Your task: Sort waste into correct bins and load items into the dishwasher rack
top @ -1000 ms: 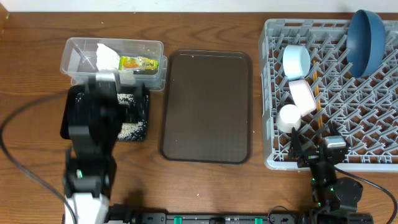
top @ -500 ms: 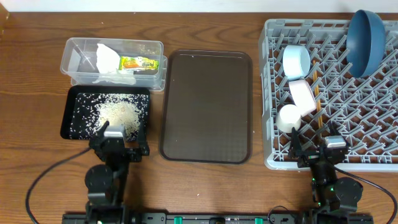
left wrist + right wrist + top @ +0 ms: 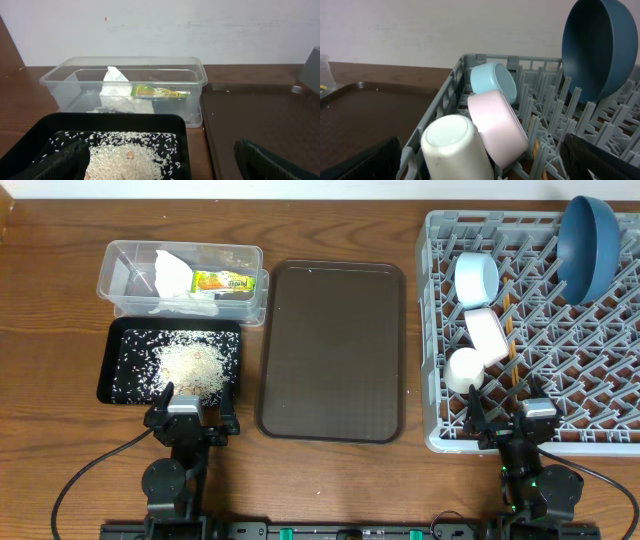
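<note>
With both arms parked at the near table edge, the left gripper [image 3: 192,416] shows its fingers [image 3: 270,160] spread wide with nothing between them. The right gripper [image 3: 508,420] has its fingers [image 3: 600,160] likewise apart and empty.

Change: one second ago the left arm reached over the shallow black rectangular tray [image 3: 108,370] and hid it. It has since withdrawn, exposing the loose white rice grains [image 3: 190,365] piled and scattered inside that tray. The right arm has not moved.

Just behind the tray, the clear rectangular plastic tub [image 3: 118,255] holds the crumpled white paper napkin [image 3: 172,275] and the small yellow-green printed snack wrapper [image 3: 222,281]. The large dark brown serving tray [image 3: 335,350] carries nothing.

The large square grey plastic dishwasher rack [image 3: 600,380] holds the following:
- large dark blue dish [image 3: 588,240]
- small light blue bowl [image 3: 476,277]
- pale pink bowl [image 3: 487,335]
- white cup [image 3: 463,368]
- two thin wooden chopsticks [image 3: 507,305]

Judgement: sorting and loading appear complete.

Markings: the wrapper print is too small to read, and no other writing is visible.
</note>
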